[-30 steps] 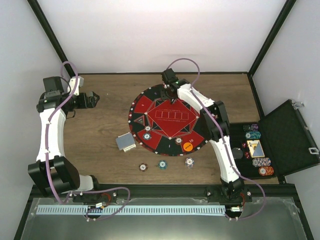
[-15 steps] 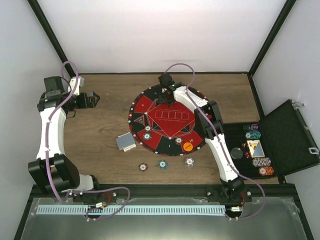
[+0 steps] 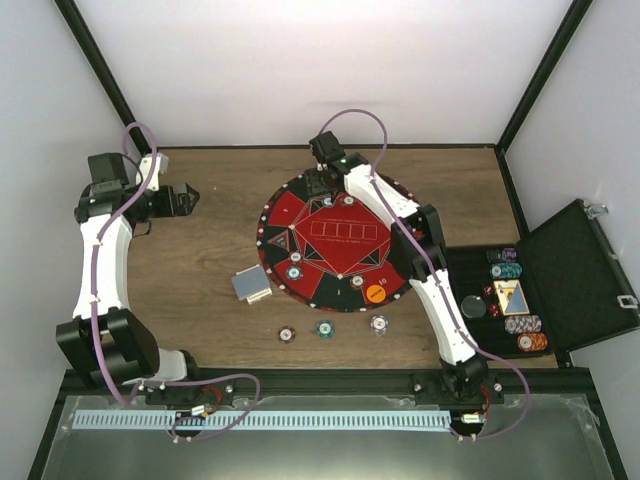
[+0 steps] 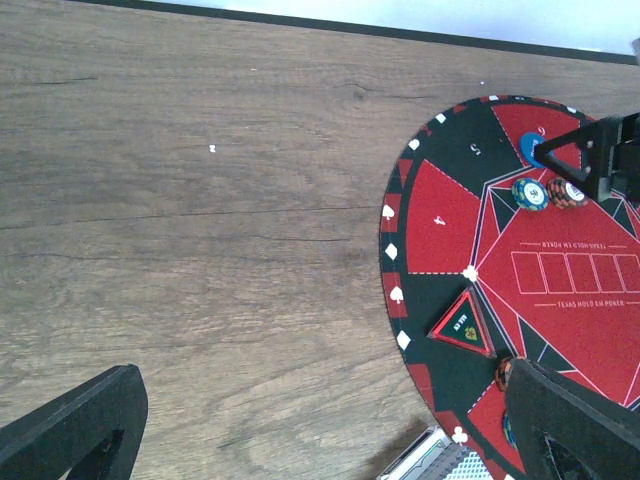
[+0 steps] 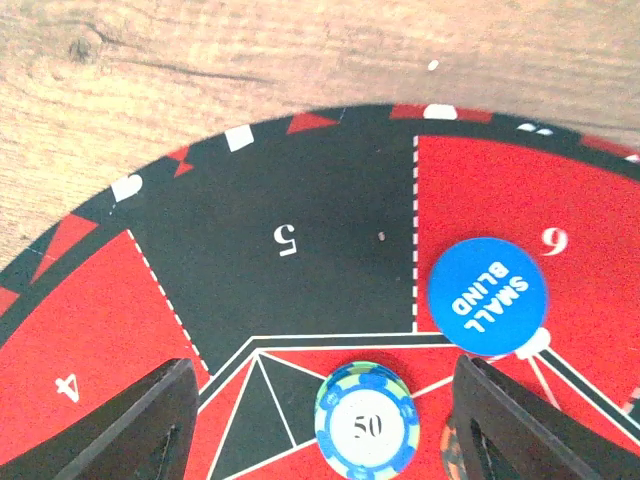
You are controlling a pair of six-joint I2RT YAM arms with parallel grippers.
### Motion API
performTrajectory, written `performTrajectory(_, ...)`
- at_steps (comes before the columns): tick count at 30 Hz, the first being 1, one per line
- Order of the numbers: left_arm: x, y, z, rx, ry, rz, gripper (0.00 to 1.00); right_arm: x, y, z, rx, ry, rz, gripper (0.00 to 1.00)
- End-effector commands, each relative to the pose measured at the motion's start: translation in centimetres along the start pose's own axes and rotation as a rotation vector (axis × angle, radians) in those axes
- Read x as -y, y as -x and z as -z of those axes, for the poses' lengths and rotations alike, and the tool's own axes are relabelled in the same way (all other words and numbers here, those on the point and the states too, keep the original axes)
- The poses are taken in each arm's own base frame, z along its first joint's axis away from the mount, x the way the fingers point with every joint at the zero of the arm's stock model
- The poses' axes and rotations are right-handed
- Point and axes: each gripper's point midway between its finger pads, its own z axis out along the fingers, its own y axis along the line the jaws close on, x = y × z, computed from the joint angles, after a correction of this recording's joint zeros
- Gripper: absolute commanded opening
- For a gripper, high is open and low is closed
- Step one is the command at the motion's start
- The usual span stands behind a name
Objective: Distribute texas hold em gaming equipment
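I'm watching the right arm (image 3: 385, 200) stretching across the round mat (image 3: 338, 240) to its far rim. The right jaws are standing released, spread to either side of a teal-and-blue 50 chip (image 5: 365, 425) without touching it. That chip is lying flat on the mat just below segment 5. A blue Small Blind disc (image 5: 487, 296) is sitting just beside it on segment 6, and a brown chip (image 4: 567, 192) is resting alongside.

The left arm (image 3: 98, 250) is hanging over the table (image 3: 200, 300) at the far left, and the left jaws are gaping wide around nothing.

A stack of cards (image 3: 251, 285) is sitting just off the mat's left edge. Three chips (image 3: 325, 328) are lying in a row on the table nearer the arms, and an orange disc (image 3: 375, 294) is lying on the mat's near side.
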Motion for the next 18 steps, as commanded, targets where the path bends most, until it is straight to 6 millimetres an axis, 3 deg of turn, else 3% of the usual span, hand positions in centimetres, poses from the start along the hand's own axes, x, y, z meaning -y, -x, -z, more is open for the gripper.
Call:
performTrajectory(1,0.3,1.0,1.0,0.033,0.006,-0.02,1.0,-0.2,3.8,5.9,0.099,-0.038,0.017,0.72)
performTrajectory(4,0.4,1.1,1.2,0.036,0.003,-0.02,1.0,-1.3,2.8,8.7,0.102,-0.038,0.032,0.74)
performTrajectory(8,0.4,1.0,1.2,0.038,0.003,-0.018,1.0,-4.9,-2.3,13.0,0.103,0.014,0.083,0.79)
performTrajectory(9,0.5,1.0,1.2,0.037,0.002,-0.017,1.0,-5.4,-5.7,13.4,0.061,0.026,0.1,0.8)
performTrajectory(10,0.4,1.0,1.2,0.037,0.002,-0.017,1.0,-6.2,-7.4,15.3,0.062,0.057,0.1,0.81)
performTrajectory(12,0.4,0.8,1.0,0.034,-0.001,-0.015,1.0,-7.6,-12.0,17.0,0.011,0.1,0.114,0.85)
performTrajectory(18,0.5,0.7,0.7,0.032,-0.014,-0.005,1.0,-10.9,-25.0,20.7,-0.157,0.181,0.148,0.89)
